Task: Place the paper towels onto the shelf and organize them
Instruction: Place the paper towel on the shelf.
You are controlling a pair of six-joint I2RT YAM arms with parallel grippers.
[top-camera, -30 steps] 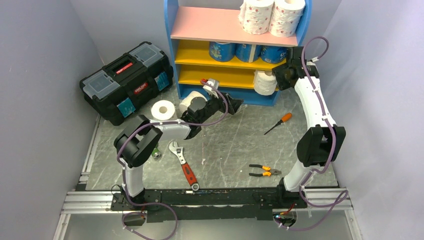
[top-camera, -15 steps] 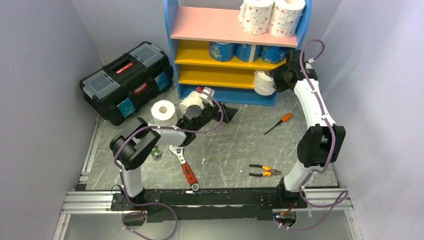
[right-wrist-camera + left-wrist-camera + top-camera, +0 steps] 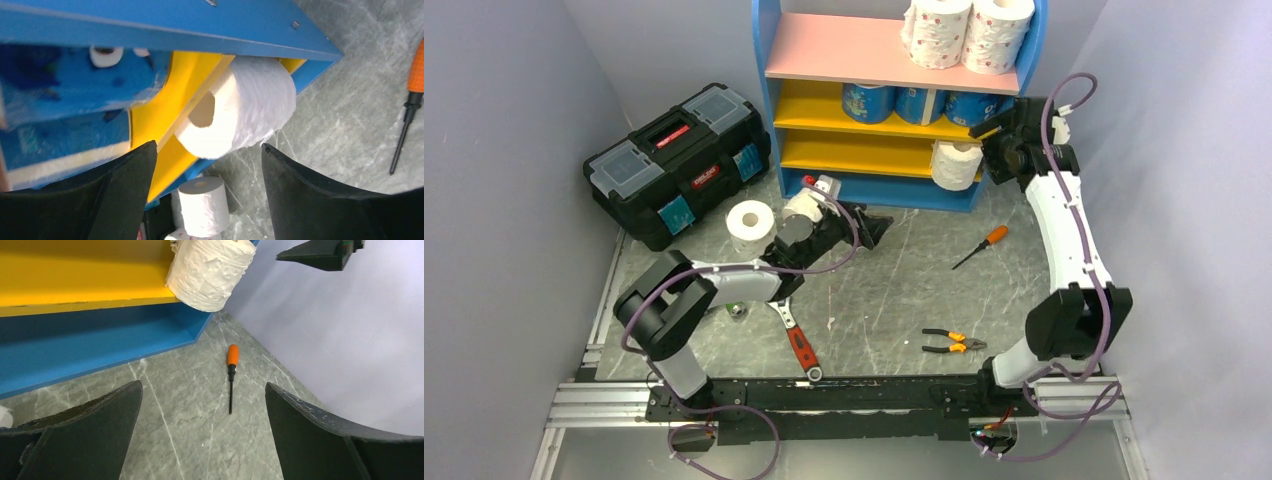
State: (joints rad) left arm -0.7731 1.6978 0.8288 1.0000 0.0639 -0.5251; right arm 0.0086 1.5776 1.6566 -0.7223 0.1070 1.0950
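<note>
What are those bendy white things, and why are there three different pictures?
These are two robot arms. One picture looks down from above; the other two come from cameras on the wrists. On the table lie a toolbox, wrench, pliers, screwdriver and two paper rolls. More rolls sit on the shelf. The left gripper and right gripper are both open and hold nothing. The right one is beside a roll on a yellow board.

Right jaws wider — backed off the roll (image 3: pixel 954 163), left arm (image 3: pixel 724 276) retracted
</note>
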